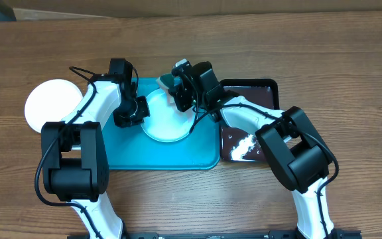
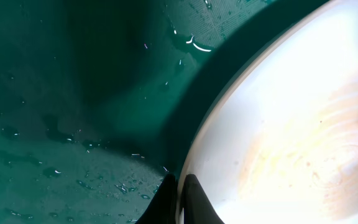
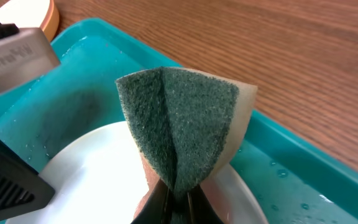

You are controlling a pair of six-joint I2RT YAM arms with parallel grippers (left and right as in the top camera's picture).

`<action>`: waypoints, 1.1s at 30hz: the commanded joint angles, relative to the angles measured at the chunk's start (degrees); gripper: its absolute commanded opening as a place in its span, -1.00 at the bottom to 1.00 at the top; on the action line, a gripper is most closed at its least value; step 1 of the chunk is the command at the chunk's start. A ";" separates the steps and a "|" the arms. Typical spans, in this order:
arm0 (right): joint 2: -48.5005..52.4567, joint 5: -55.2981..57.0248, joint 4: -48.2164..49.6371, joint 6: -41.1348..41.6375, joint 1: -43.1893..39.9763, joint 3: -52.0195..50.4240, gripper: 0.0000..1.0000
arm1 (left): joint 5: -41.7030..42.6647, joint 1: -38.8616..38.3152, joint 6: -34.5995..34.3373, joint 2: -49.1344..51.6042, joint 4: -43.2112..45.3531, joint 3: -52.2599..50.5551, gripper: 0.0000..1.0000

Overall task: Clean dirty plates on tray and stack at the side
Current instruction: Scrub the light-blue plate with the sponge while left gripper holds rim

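- The pale round plastic plate [image 1: 171, 123] lies flat in the right half of the large teal-blue rectangular plastic tray [image 1: 125, 149], which sits in the middle of the brown wooden tabletop [image 1: 244, 40].
- From overhead the plate looks clean. Both wrist views show a faint reddish-brown smear across the face of the plate [image 2: 291, 124].
- Whether the plate is white or very light blue is hard to say, as its tint differs between views.
- The left wrist view also shows water droplets scattered over the floor of the tray [image 2: 73, 93].
- The left end effector [image 1: 136, 114] is at the plate's left edge. In its own camera, the left end effector [image 2: 179, 199] has its fingers pinched narrow on the plate's rim.
- The right end effector [image 1: 180, 96] is over the plate's upper edge. From overhead, the green scouring sponge [image 1: 168, 83] is only a dark patch beside it.
- The right wrist view shows the right end effector [image 3: 179, 205] clamped tight on the sponge [image 3: 179, 118]. The sponge is folded with its green face outward and a pale backing showing at its right edge, and it stands above the plate [image 3: 98, 168].
- A second round white plastic plate [image 1: 50, 106] rests on the tabletop just left of the tray. The right wrist view shows a tan rim on this second plate [image 3: 27, 15].
- A smaller glossy black tray [image 1: 270, 86] sits against the teal tray's right side, with a white glare of light on it.
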 commanded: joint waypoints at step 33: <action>-4.13 5.90 -6.43 8.48 0.26 -0.20 -0.93 | -1.49 0.20 -0.52 0.72 0.68 -1.38 -0.92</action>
